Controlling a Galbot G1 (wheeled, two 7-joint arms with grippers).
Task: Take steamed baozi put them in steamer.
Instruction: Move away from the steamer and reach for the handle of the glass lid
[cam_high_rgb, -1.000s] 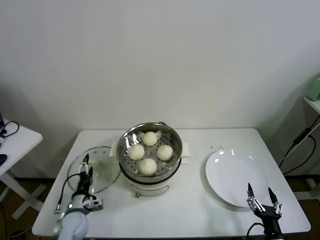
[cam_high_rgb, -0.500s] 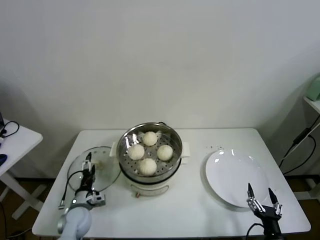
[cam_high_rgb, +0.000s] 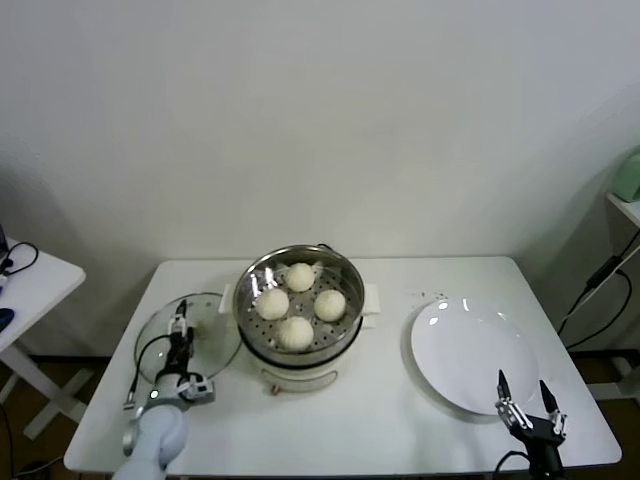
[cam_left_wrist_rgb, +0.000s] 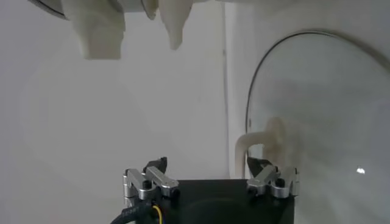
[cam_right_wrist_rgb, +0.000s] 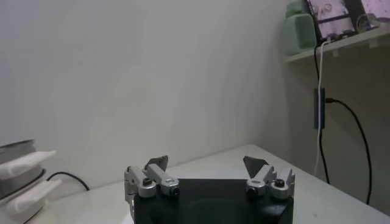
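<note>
Four cream-white baozi (cam_high_rgb: 296, 331) sit on the perforated tray inside the steel steamer (cam_high_rgb: 345, 270) at the table's middle. My left gripper (cam_high_rgb: 181, 322) is open and empty, low over the clear glass lid (cam_high_rgb: 210, 350) to the left of the steamer. In the left wrist view the left gripper (cam_left_wrist_rgb: 207, 165) has the lid's cream handle (cam_left_wrist_rgb: 263, 139) just beyond one fingertip (cam_left_wrist_rgb: 259, 165). My right gripper (cam_high_rgb: 526, 396) is open and empty at the table's front right, by the near edge of the white plate (cam_high_rgb: 470, 350). It also shows open in the right wrist view (cam_right_wrist_rgb: 206, 163).
The steamer's cream base (cam_left_wrist_rgb: 97, 27) shows in the left wrist view and its side handle (cam_right_wrist_rgb: 24, 176) in the right wrist view. A side table (cam_high_rgb: 30, 285) stands left and a shelf with cables (cam_high_rgb: 625, 200) stands right.
My left gripper has moved away from me, farther over the glass lid toward its handle. The right gripper has hardly moved. The baozi have not moved.
</note>
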